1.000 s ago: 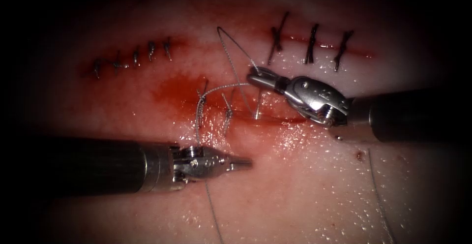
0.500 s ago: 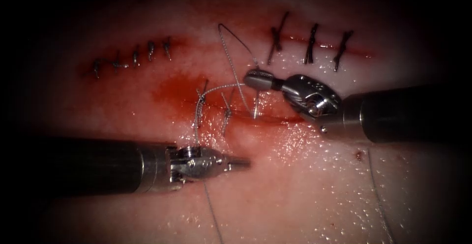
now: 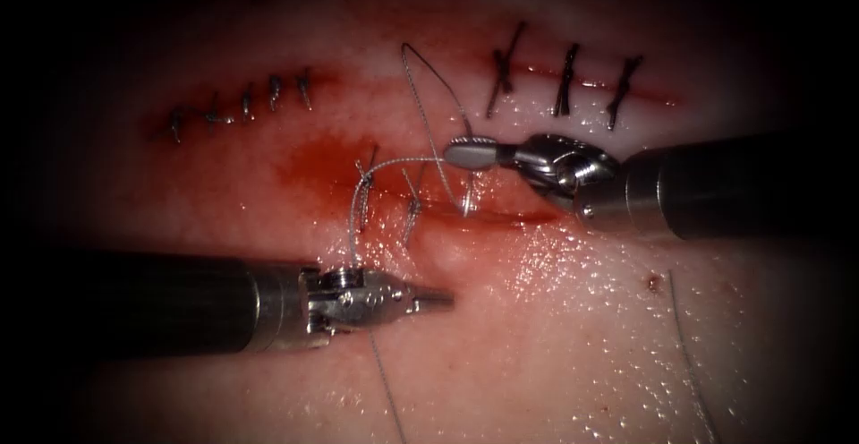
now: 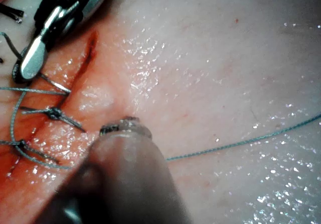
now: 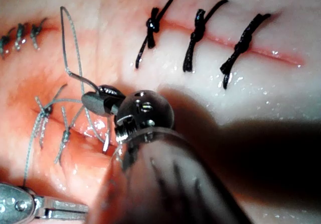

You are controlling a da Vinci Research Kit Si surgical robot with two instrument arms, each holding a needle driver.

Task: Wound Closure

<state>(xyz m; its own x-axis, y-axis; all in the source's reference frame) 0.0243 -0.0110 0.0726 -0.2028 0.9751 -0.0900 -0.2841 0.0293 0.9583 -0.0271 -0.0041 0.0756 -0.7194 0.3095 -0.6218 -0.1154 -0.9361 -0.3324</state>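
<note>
Right pincer [image 3: 465,152] clamping curved steel needle [image 3: 436,83]; braided thread [image 3: 386,168] on glistening tissue [image 3: 555,337].

In the endoscope view the cut [image 3: 483,216] runs across the middle of the tissue [image 3: 555,337]. The right gripper [image 3: 470,152] enters from the right edge, its tip just above the cut, where the needle [image 3: 468,195] stands. The left gripper [image 3: 434,299] lies lower left, below the cut. Thread [image 3: 420,95] loops upward at upper centre; finished stitches [image 3: 565,80] sit upper right.
</note>
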